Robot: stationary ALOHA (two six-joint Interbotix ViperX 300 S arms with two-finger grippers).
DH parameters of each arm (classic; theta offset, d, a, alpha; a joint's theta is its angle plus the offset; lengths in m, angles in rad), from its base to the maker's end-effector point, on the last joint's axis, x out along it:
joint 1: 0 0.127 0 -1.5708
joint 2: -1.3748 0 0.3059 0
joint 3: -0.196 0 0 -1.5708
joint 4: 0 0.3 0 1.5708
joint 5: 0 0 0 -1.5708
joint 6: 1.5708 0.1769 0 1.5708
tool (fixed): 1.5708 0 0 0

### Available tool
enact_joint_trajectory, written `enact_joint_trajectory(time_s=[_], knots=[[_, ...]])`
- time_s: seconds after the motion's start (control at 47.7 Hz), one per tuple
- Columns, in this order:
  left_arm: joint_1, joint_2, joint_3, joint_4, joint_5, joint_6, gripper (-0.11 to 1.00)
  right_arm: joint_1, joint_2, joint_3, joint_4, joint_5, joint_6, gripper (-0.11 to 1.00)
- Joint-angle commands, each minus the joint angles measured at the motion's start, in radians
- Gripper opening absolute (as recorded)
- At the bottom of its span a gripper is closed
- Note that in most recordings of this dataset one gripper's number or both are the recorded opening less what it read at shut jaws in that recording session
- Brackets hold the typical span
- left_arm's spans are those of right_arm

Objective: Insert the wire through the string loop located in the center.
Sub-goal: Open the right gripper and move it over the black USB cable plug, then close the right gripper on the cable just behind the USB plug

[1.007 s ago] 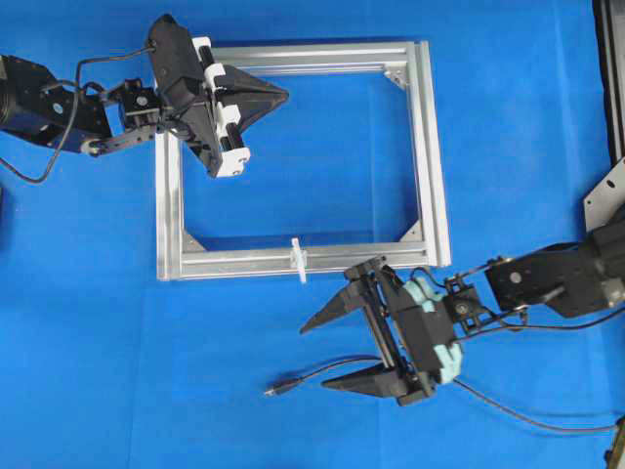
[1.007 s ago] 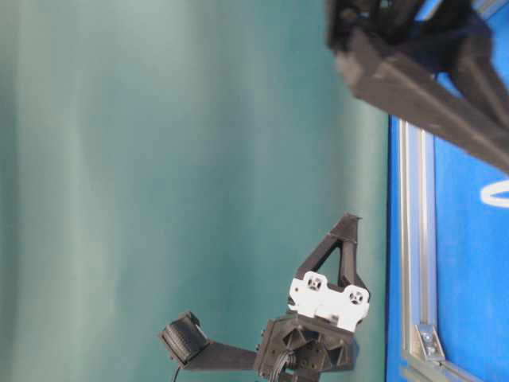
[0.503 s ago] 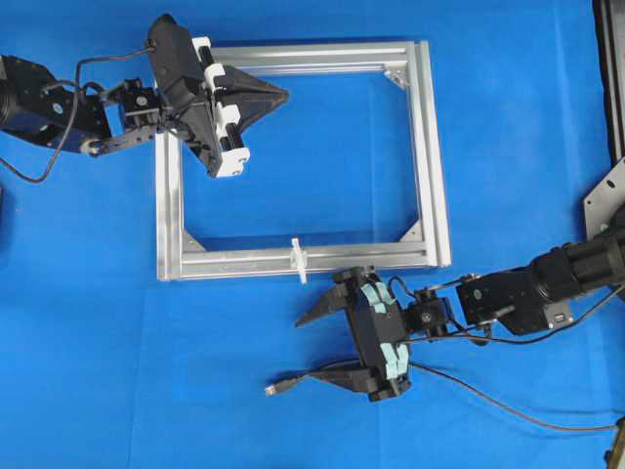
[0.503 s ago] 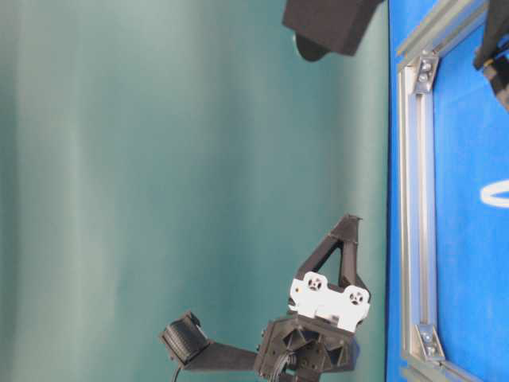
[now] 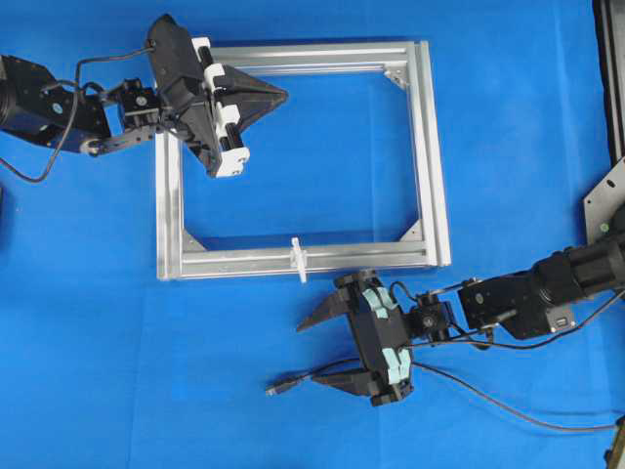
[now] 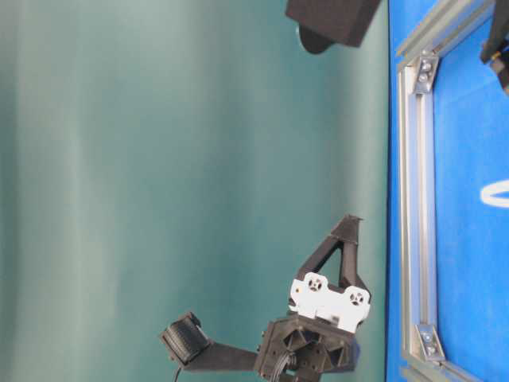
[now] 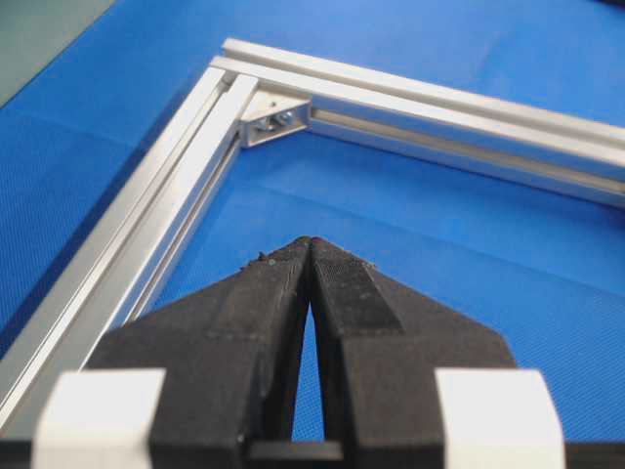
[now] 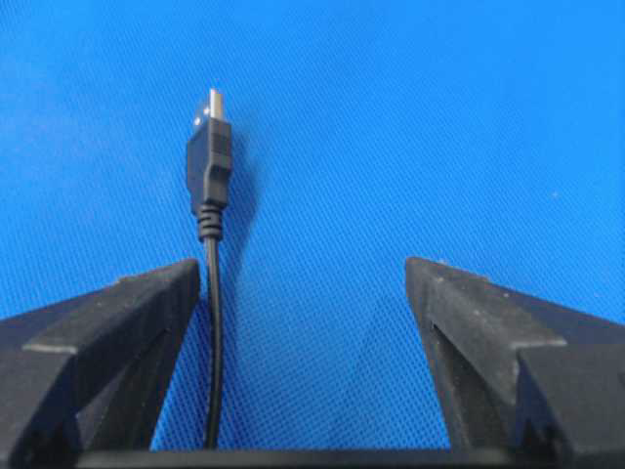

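Both hands empty: left hand (image 5: 281,95) shut, right hand (image 5: 311,350) wide around the wire (image 8: 210,293).

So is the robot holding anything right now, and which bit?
Nothing. The right gripper is open around the wire without pinching it; the left gripper is shut on nothing.

Overhead: straight down on blue tabletop (image 5: 98,313) and frame (image 5: 430,156). Table-level: low, rotated sideways, sharing that frame (image 6: 415,199). Wrist views: close behind each tool, left sharing the frame (image 7: 176,195).
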State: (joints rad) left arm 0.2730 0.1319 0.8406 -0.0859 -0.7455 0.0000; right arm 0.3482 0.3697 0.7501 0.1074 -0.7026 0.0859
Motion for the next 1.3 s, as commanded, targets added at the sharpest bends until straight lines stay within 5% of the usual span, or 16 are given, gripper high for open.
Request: enact_joint_trajectory(time_s=[0.0,0.294,0.692,1.279], knots=[[-0.002,-0.028,-0.008,0.002,-0.006,0.000,0.00,0.005,-0.015,-0.014,0.002,-0.005,-0.002,0.76],[-0.002,-0.028,-0.008,0.002,-0.005,0.000,0.00,0.005,-0.015,-0.015,0.002,-0.003,-0.003,0.64],[-0.002,-0.028,-0.008,0.003,-0.006,-0.002,0.00,0.005,-0.015,-0.011,-0.003,-0.003,-0.009,-0.02],[-0.005,-0.026,-0.017,0.002,-0.006,-0.005,0.00,0.005,-0.135,-0.023,-0.005,0.124,-0.021,-0.02]])
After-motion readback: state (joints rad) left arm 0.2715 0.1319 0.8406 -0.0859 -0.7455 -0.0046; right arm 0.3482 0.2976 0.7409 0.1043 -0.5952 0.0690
